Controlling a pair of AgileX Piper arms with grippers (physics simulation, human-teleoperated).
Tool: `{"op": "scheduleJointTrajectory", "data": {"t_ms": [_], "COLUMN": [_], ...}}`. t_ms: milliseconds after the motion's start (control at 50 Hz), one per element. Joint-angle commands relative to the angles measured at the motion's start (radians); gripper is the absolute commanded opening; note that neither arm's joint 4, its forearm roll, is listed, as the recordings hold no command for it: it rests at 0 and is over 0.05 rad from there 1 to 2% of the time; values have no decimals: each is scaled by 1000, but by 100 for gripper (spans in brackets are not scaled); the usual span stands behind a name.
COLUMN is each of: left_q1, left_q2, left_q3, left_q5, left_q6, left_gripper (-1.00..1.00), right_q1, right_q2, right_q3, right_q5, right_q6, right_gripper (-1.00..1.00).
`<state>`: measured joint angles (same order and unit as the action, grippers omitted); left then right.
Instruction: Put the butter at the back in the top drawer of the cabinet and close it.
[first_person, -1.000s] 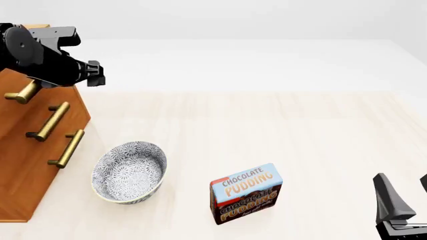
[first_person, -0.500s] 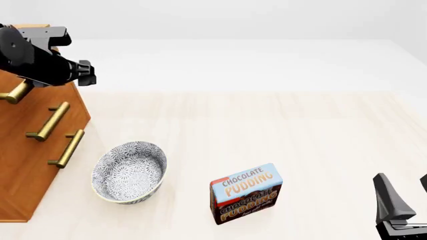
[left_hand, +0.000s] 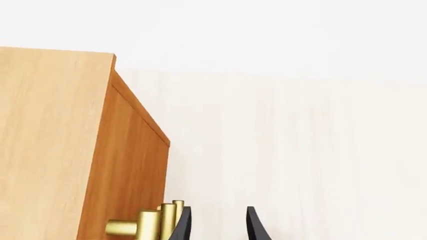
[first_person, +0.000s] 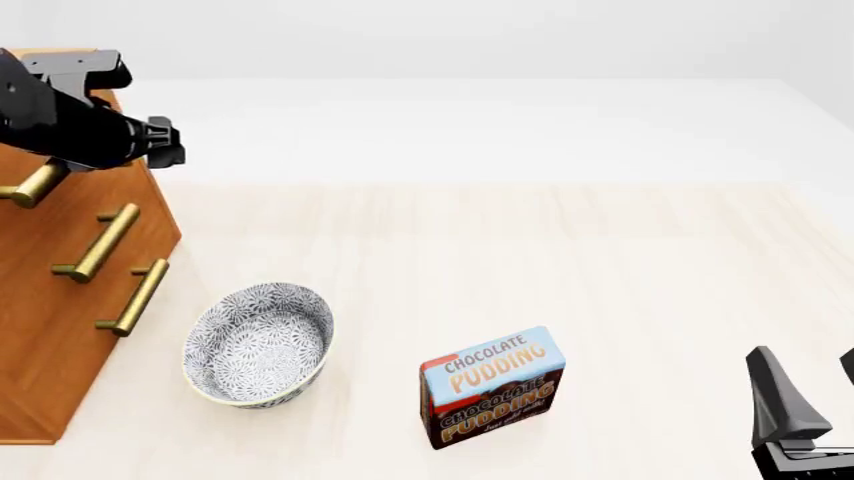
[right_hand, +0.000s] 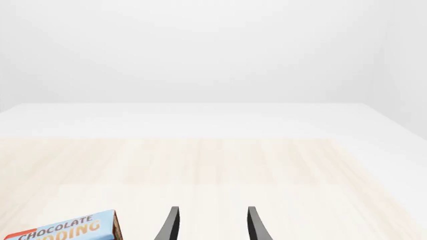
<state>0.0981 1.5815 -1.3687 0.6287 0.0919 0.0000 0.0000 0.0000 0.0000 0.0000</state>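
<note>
Now my left jaws (left_hand: 215, 225), parted and empty, have slid left beside the brass bar handle (left_hand: 143, 226) of the orange-brown wooden cabinet's (first_person: 74, 300) top drawer (first_person: 34, 180), which looks shut. Butter is out of sight, probably inside. My right jaws (right_hand: 211, 224) sit open, idle.

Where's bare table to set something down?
Bare wood right of the pudding box up to the right gripper, and across the far half behind it. Crowded on the left: bowl beside the cabinet.
</note>
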Motion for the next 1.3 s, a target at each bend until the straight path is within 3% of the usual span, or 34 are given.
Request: {"op": "scheduleJointTrajectory", "data": {"t_ms": [20,800,1300], "left_q1": [88,191,308], "left_q2": [56,32,30], "left_q3": [27,47,65], "left_q5": [-25,-45,-73], "left_q6": [-38,-29,33], "left_gripper": [100,100,100], "right_q1": [0,0,0], "right_q2": [0,0,0], "right_q3": [0,0,0], "right_q5": [0,0,0], "right_q6": [0,0,0], "right_gripper": [100,100,100]}}
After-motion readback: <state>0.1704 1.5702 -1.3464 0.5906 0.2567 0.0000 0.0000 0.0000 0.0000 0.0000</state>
